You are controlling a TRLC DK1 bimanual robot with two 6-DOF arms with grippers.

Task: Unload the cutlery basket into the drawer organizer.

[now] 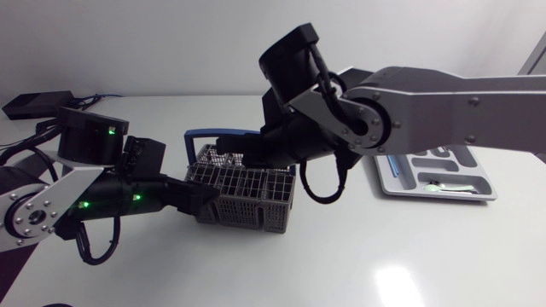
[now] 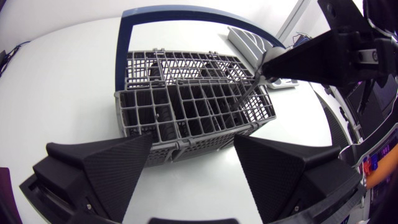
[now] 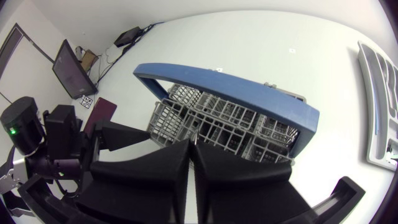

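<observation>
a smooth white glossy tabletop fills the scene, with a soft bright glare patch of reflected light near its front edge. a flat black box with cables sits at its far left corner.

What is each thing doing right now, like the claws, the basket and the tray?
Left claw, open, at one end of the basket.
Right claw, shut on a thin cutlery piece above the basket.
Cutlery piece, tilted, lower end down inside the basket.
Basket, upright on the table, blue handle raised.
Tray, flat on the table, some cutlery lying in it.
</observation>
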